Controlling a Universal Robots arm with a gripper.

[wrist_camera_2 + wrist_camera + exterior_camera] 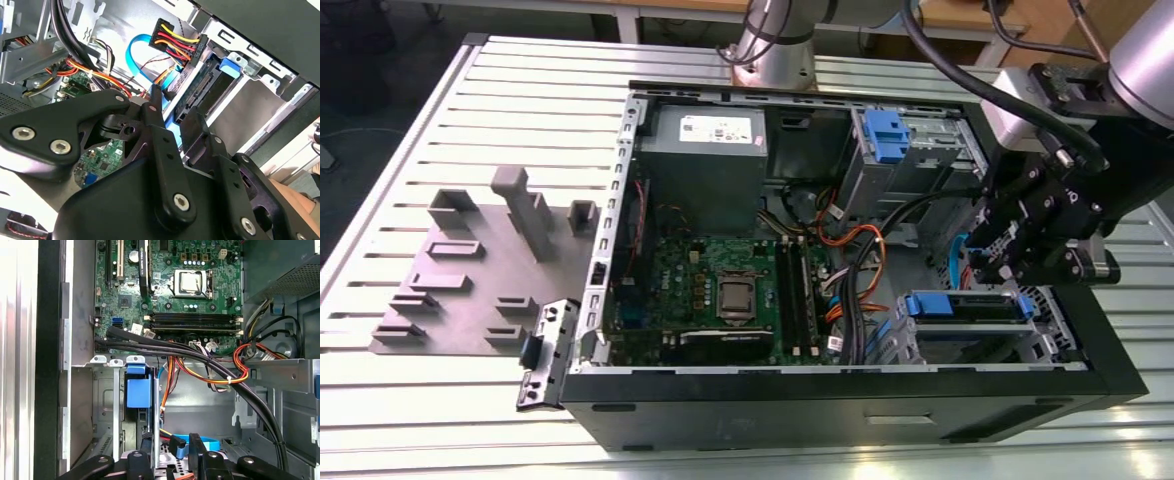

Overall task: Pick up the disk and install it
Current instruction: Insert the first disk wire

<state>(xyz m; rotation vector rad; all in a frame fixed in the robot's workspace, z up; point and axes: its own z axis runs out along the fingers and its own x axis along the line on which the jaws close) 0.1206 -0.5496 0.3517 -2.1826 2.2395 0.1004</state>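
Note:
The disk (967, 305) stands in the drive bay at the near corner of the open computer case, on the exterior view's right, with its blue carrier rail showing. My gripper (997, 272) hangs right above it. In the second wrist view the disk (202, 87) runs edge-on down between the black fingers (156, 107), and a strip of blue rail shows in the gap of the gripper (173, 117). The first wrist view shows the gripper (186, 446) shut on that blue rail (209, 444).
The case (854, 415) lies open on a slatted table. Inside are the motherboard (720, 290), a grey power-supply box (704, 150), a blue tab (887, 135) in the far bay, and bundled cables (220, 367). A wired power plug (175, 37) hangs beside the disk. A grey fixture plate (467, 270) lies left.

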